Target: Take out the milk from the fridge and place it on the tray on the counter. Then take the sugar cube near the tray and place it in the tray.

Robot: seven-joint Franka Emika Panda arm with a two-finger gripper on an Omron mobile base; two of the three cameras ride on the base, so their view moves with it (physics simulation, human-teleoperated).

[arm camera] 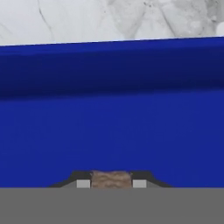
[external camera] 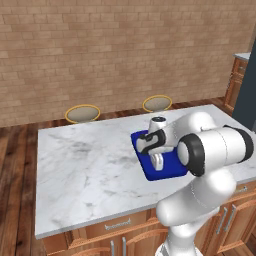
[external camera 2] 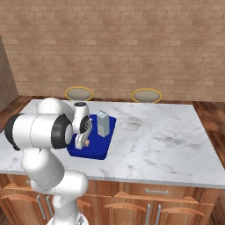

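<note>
Marble tabletop fills my forward view, two round stools behind it. Blue tray sits near front edge. Milk stands upright on tray's far part. Jaws point down over tray's near part, clamped on sugar cube; in my hand view cube sits squeezed between both fingertips, just above tray floor.

Home kitchen: marble island counter, wooden cabinets, 2 stools, brick wall.
</note>
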